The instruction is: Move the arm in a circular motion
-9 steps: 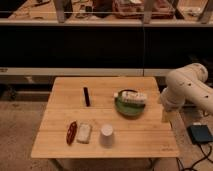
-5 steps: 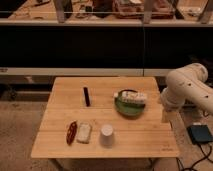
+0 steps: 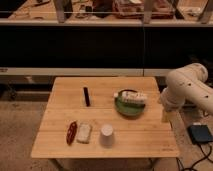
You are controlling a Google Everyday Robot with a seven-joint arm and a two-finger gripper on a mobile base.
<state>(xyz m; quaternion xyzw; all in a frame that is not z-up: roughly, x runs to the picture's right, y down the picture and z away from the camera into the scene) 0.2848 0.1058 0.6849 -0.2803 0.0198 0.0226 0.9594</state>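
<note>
Arm: cream-white, bulbous, at the right edge of the bench. Pincer: hangs just beside that edge; grip state cannot be told. Hazard: a wide circle could strike the nearby green plate and packet.

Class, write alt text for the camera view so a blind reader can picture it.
A cream-white robot arm reaches in from the right, its gripper hanging by the right edge of a wooden table. On it: green plate, white cup, black stick, red packet, pale packet.
</note>
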